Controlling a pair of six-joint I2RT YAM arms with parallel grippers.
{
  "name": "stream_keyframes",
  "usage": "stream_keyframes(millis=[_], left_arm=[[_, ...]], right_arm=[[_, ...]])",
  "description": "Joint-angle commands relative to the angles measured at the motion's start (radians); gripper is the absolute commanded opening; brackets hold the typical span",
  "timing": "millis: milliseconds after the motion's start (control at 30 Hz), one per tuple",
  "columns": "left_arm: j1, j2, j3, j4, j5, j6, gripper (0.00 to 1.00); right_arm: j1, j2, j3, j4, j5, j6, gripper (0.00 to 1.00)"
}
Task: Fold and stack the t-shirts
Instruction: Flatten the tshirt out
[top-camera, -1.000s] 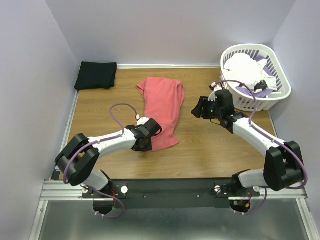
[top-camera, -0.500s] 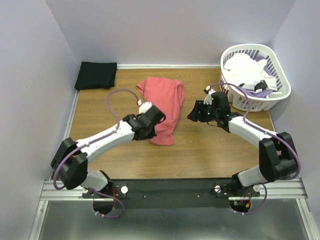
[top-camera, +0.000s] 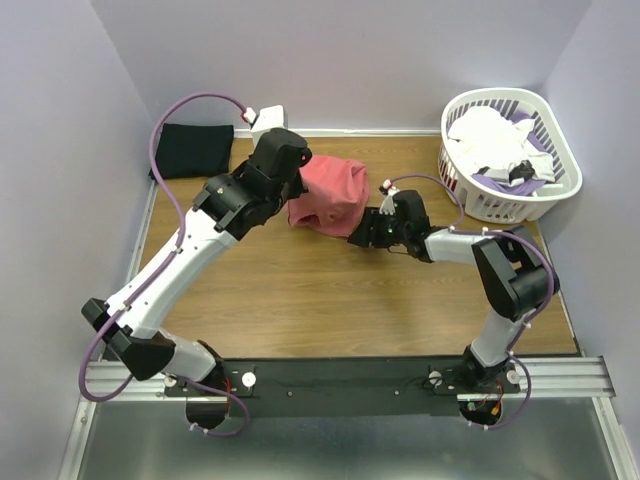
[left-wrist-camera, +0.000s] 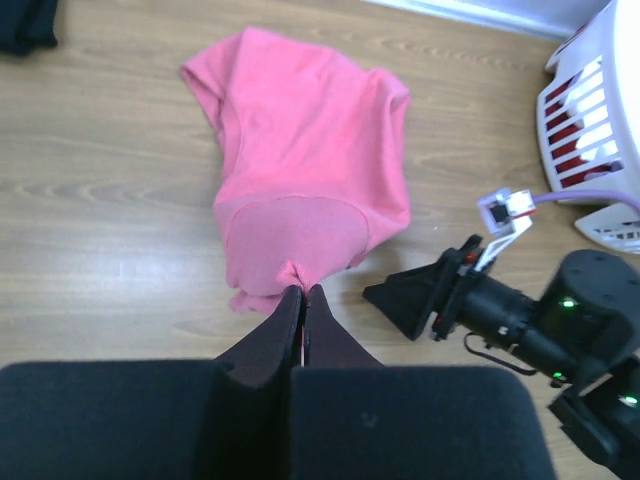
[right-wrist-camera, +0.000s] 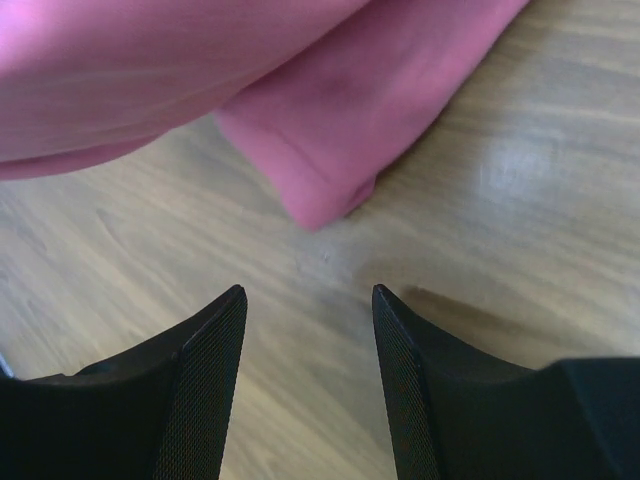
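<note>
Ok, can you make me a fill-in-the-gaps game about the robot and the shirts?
1. The left gripper pinches the red shirt; the right gripper holds ___.
2. The black shirt lies neatly ___.
3. The basket is coloured ___.
Missing words: nothing, folded, white.

White links and black joints are seen on the left arm (top-camera: 170, 270) and right arm (top-camera: 452, 243), purple cables (top-camera: 205, 96) alongside; the right gripper (right-wrist-camera: 308, 292) is fitted with black meshed fingers (right-wrist-camera: 205, 380).
</note>
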Motion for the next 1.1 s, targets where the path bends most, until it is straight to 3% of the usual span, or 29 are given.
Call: stream_keyframes(millis=[0, 233, 367, 400, 433, 467, 500, 533, 667, 800, 933, 1033, 1067], left_arm=[[0.006, 0.021, 0.079, -0.024, -0.039, 0.064, 0.0], [0.094, 0.005, 0.105, 0.028, 0.008, 0.129, 0.0], [0.192, -0.022, 0.054, 0.086, 0.082, 0.166, 0.0], [0.214, -0.027, 0.045, 0.097, 0.088, 0.176, 0.0], [0.234, -0.03, 0.028, 0.115, 0.094, 0.186, 0.0], [0.254, -0.03, 0.021, 0.123, 0.096, 0.196, 0.0], [0.301, -0.028, 0.019, 0.129, 0.107, 0.218, 0.0], [0.324, -0.025, 0.022, 0.131, 0.114, 0.229, 0.0], [0.446, -0.021, 0.106, 0.129, 0.122, 0.275, 0.0], [0.522, -0.054, 0.212, 0.128, 0.104, 0.303, 0.0], [0.526, -0.106, 0.161, 0.122, 0.098, 0.309, 0.0], [0.526, -0.192, 0.019, 0.148, 0.104, 0.305, 0.0], [0.526, -0.238, -0.019, 0.162, 0.105, 0.298, 0.0]], right_arm=[[0.005, 0.084, 0.058, 0.16, 0.018, 0.058, 0.61], [0.007, 0.228, 0.15, 0.163, 0.013, 0.078, 0.6], [0.007, 0.265, 0.19, 0.152, 0.03, 0.072, 0.49], [0.007, 0.276, 0.199, 0.146, 0.035, 0.066, 0.44], [0.007, 0.279, 0.218, 0.134, 0.039, 0.049, 0.24], [0.007, 0.279, 0.233, 0.115, 0.05, 0.037, 0.13], [0.005, 0.264, 0.248, 0.048, 0.096, -0.002, 0.03], [0.005, 0.247, 0.28, 0.005, 0.136, -0.025, 0.0], [-0.022, 0.092, 0.337, -0.191, 0.414, -0.167, 0.0], [-0.067, -0.05, 0.467, -0.355, 0.589, -0.354, 0.0], [-0.07, -0.091, 0.551, -0.466, 0.636, -0.45, 0.01], [-0.071, -0.126, 0.546, -0.517, 0.66, -0.456, 0.13], [-0.07, -0.132, 0.539, -0.52, 0.686, -0.454, 0.26]])
